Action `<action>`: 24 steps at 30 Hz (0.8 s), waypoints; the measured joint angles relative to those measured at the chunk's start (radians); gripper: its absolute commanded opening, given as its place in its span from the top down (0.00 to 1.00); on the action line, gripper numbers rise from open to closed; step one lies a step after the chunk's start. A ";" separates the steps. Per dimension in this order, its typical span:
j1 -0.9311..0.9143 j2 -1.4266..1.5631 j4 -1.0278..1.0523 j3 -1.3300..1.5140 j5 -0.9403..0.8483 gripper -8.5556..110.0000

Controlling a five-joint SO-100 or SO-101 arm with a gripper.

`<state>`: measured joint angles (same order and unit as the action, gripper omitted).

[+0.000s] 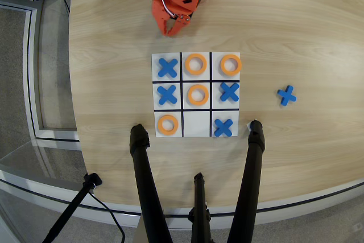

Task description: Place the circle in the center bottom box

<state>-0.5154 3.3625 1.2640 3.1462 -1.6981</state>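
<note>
The white 3x3 grid [182, 108] lies in the middle of the wooden table in the overhead view. The centre bottom box [195, 54] is the middle cell of the row nearest the orange arm, which is the top row in this view. An orange circle [187, 64] lies flat inside it. Three more orange rings lie in the top-right cell [223, 64], the centre cell [189, 94] and the lower-left cell [160, 124]. My gripper [172, 28] is folded back near the arm's base, above the grid. It looks shut and holds nothing.
Blue X pieces lie in several other cells, for example the top-left cell [167, 68]. One loose X [286, 95] lies on the table to the right of the grid. The middle cell of the lower row [197, 123] is bare. Black tripod legs [142, 169] reach in from the bottom edge.
</note>
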 measured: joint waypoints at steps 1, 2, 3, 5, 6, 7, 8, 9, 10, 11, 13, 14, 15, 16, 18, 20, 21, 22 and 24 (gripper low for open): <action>-0.038 0.009 0.000 0.000 0.000 0.93; -0.064 0.014 0.000 0.000 0.002 0.93; -0.104 0.014 0.000 0.000 0.000 0.93; -0.196 0.014 0.000 0.000 0.000 0.93; -0.221 0.014 0.000 0.000 0.000 0.93; -0.261 0.014 0.000 0.000 0.000 0.93; -0.311 0.014 0.000 0.000 0.000 0.93; -0.350 0.014 0.000 0.000 0.000 0.93; -0.382 0.014 0.000 0.000 0.000 0.93; -0.431 0.014 0.000 0.000 0.000 0.93; -0.543 0.014 0.000 0.000 0.000 0.93; -0.603 0.014 0.000 0.000 0.000 0.93; -0.683 0.014 0.000 0.000 0.000 0.93; -0.755 0.014 0.000 0.000 0.000 0.93; -0.882 0.014 0.000 0.000 0.000 0.93; -1.026 0.014 0.000 0.000 0.000 0.93; -1.086 0.014 0.000 0.000 0.000 0.93; -1.132 0.014 0.000 0.000 0.000 0.93; -1.177 0.014 0.000 0.000 0.000 0.93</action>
<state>-1.6920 3.3763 1.2640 3.1462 -1.6981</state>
